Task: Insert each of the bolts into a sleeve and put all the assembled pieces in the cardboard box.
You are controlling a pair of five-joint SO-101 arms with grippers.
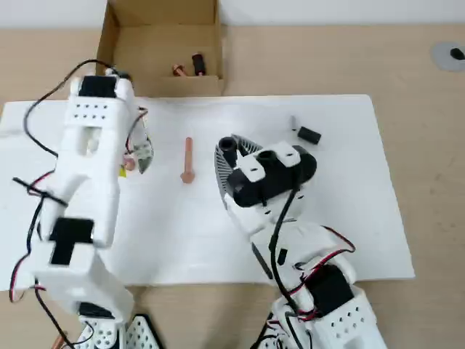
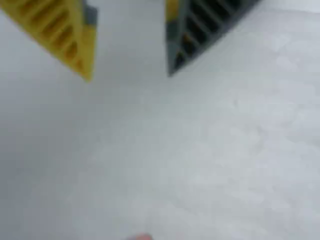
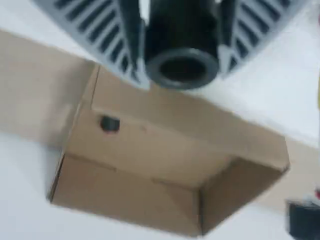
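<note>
A copper bolt (image 1: 188, 161) lies on the white sheet between the two arms. My right gripper (image 1: 231, 149) is shut on a black sleeve (image 1: 228, 143), held above the sheet; in the right wrist view the sleeve (image 3: 182, 55) sits between the grey fingers (image 3: 107, 35) with its open end facing the cardboard box (image 3: 150, 150). My left gripper (image 1: 138, 149) hangs open over the bare sheet, left of the bolt, with nothing between its fingertips (image 2: 127, 75). A small copper piece (image 1: 129, 165) lies beside it. A second black sleeve (image 1: 309, 134) rests at the sheet's far right.
The cardboard box (image 1: 163, 86) stands beyond the sheet's far edge, holding a black sleeve piece (image 1: 197, 64) and a copper bolt (image 1: 179, 70). The white sheet (image 1: 182, 240) has free room in front. Cables trail from both arms.
</note>
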